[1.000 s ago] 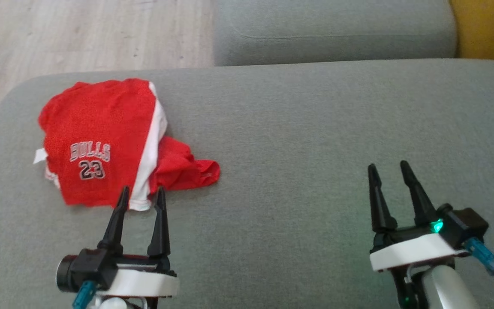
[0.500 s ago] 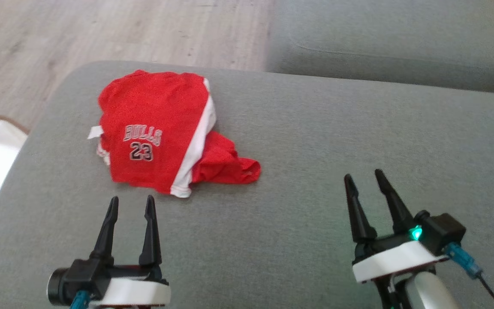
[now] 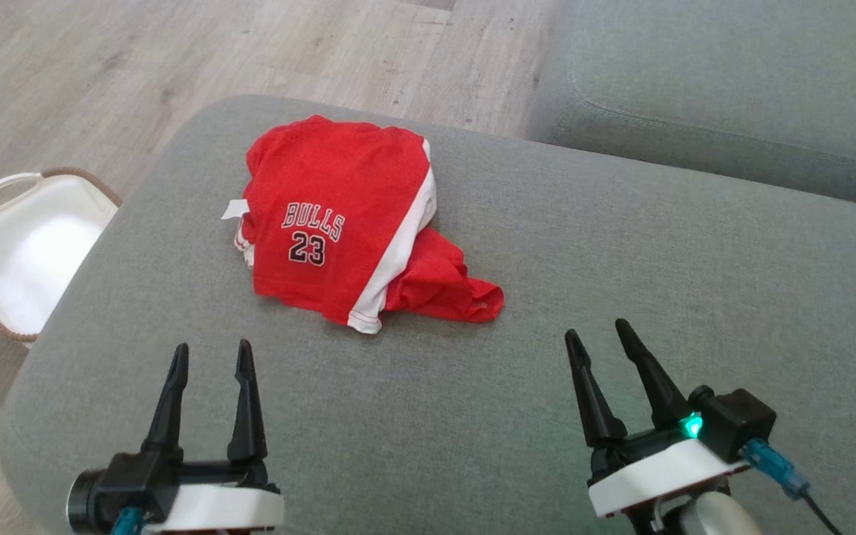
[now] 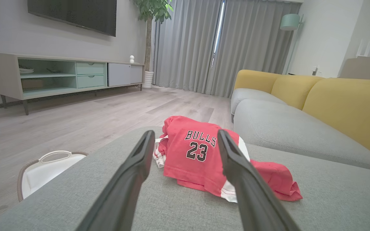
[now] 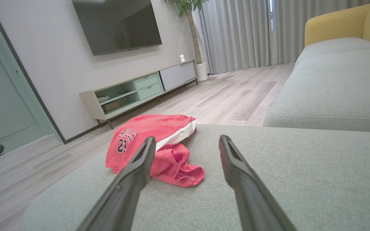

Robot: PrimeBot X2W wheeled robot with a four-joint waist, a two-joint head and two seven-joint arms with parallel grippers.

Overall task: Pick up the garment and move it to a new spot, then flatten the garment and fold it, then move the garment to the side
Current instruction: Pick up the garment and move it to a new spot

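The garment [image 3: 346, 230] is a red sports piece with a white side stripe and "BULLS 23" print, lying crumpled on the grey sofa cushion [image 3: 621, 282] near its far left end. It also lies ahead in the left wrist view [image 4: 198, 154] and to the left in the right wrist view [image 5: 153, 144]. My left gripper [image 3: 209, 348] hovers open near the cushion's front edge, short of the garment, with nothing between its fingers. Over at the lower right, my right gripper [image 3: 595, 331] is open and empty, well to the right of the garment.
A white basket [image 3: 19, 245] with a brown rim stands on the wooden floor left of the cushion, seen too in the left wrist view [image 4: 47, 170]. A second grey cushion [image 3: 733, 82] lies at the back right. Yellow backrests [image 4: 332, 102] rise behind the sofa.
The head camera has swung left, bringing the basket and more floor into view. Both grippers stay open, and the left one now sits farther back from the garment.
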